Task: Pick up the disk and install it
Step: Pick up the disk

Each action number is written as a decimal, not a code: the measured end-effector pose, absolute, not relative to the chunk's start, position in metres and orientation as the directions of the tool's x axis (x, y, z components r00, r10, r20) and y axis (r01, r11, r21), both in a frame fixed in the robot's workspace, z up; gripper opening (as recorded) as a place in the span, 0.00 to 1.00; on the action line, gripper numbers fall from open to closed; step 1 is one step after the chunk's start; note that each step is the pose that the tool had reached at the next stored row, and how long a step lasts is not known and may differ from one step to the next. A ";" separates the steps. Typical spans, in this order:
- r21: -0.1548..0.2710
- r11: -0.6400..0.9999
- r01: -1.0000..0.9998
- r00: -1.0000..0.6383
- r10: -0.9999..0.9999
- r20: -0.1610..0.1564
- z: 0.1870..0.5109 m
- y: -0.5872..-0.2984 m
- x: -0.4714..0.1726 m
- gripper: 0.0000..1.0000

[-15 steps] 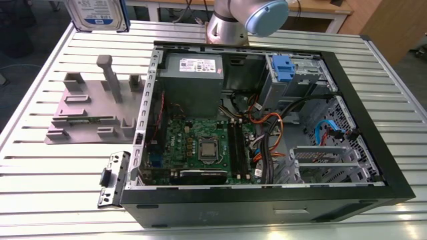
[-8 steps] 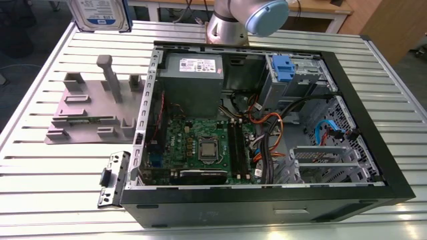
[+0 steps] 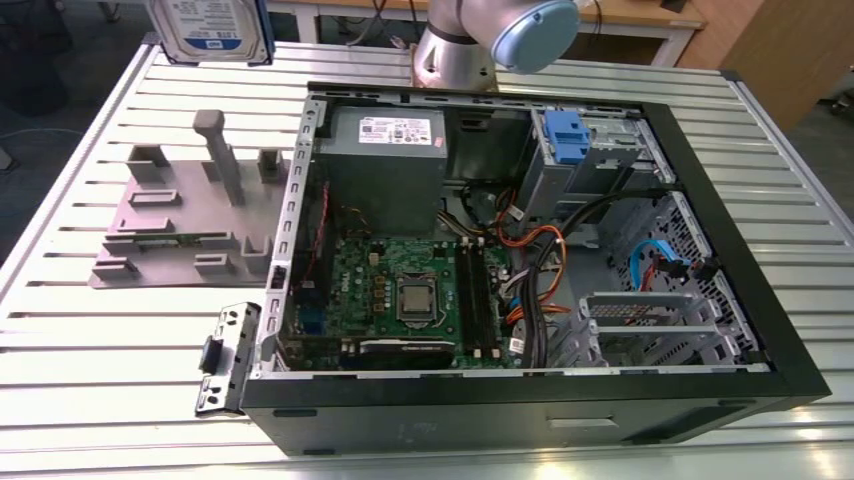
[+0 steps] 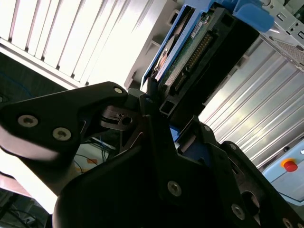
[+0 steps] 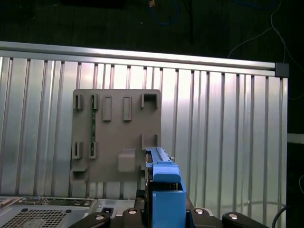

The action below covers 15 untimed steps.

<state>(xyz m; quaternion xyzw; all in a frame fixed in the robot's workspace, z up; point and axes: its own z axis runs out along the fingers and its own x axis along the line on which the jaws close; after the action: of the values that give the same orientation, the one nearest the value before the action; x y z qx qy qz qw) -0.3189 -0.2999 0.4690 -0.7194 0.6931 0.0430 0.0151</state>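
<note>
Gripper point(image 4: 154, 102): closed tight on one edge of the disk point(image 3: 214, 30) | disk: held aloft on edge, clear of the stand point(image 3: 160, 230), outside the open case point(image 3: 534, 395) | done: pick-up, judged complete | left: install, since the disk is not yet seated in the case

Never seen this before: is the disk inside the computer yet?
Out. The disk hangs outside the open case, toward the exterior view's left, gripped between the jaws.
</note>
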 end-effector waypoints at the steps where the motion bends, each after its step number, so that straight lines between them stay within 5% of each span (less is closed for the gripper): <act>1: 0.038 -0.039 -0.999 0.036 -0.996 -0.083 0.469 -0.300 -0.318 0.36; 15: 0.038 -0.039 -0.999 0.036 -0.996 -0.083 0.469 -0.300 -0.304 0.36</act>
<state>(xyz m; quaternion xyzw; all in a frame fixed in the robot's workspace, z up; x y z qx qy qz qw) -0.3042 -0.2999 0.4690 -0.7194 0.6931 0.0430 0.0150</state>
